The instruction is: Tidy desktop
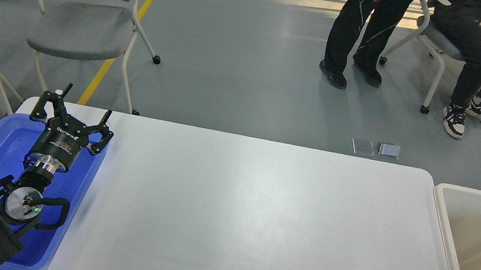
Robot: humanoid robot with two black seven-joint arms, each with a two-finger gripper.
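- My left gripper (85,104) hangs over the blue tray (4,152) at lower left, fingers spread, holding nothing.
- The white desktop (256,223) fills the frame's centre, beside the cream bin (450,233) at right.

You get a bright, even, sharp view, soft sheen across the white desk (257,214), sunlit streaks on the far floor (298,1), faint shadows under the chair (82,11), no blur
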